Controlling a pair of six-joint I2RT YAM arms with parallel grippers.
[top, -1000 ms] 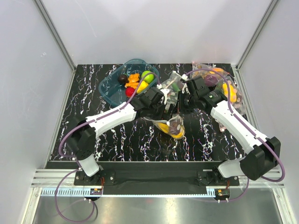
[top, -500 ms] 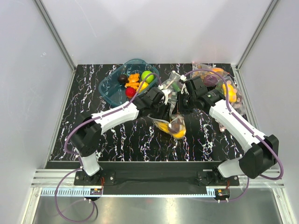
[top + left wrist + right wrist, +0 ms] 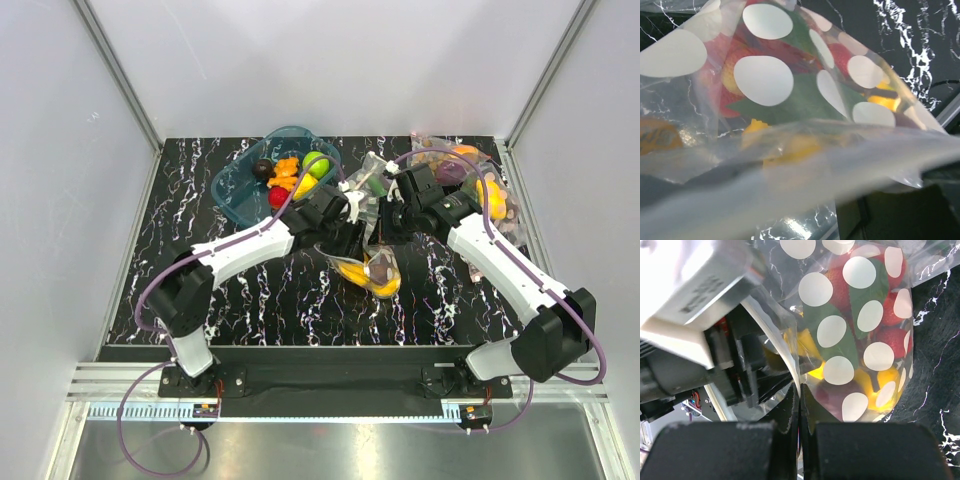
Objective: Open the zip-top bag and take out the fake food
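Black marbled table [image 3: 260,300] shows open surface on the near side of both grippers and out past the left one, as far as the white walls [image 3: 120,80]. Just behind the left gripper [image 3: 350,225] sits a teal tub [image 3: 232,192] of loose fruit, hemming it in at the rear. The other bags [image 3: 470,180] crowd the back corner behind and outside the right gripper [image 3: 393,225].

Between the two grippers, dropping toward the arm bases, hangs the dotted bag [image 3: 368,270], its lower end on or just above the table; I cannot tell which.

The right wrist view shows that arm's fingers [image 3: 790,412] pressed together on a fold of the bag's film, with the left gripper's body close against the mouth. The left wrist view is filled with film, so I cannot tell how its jaws stand.

The food [image 3: 875,295] lies inside the bag: red berries with green leaves, yellow pieces and a dark fruit at the bottom.
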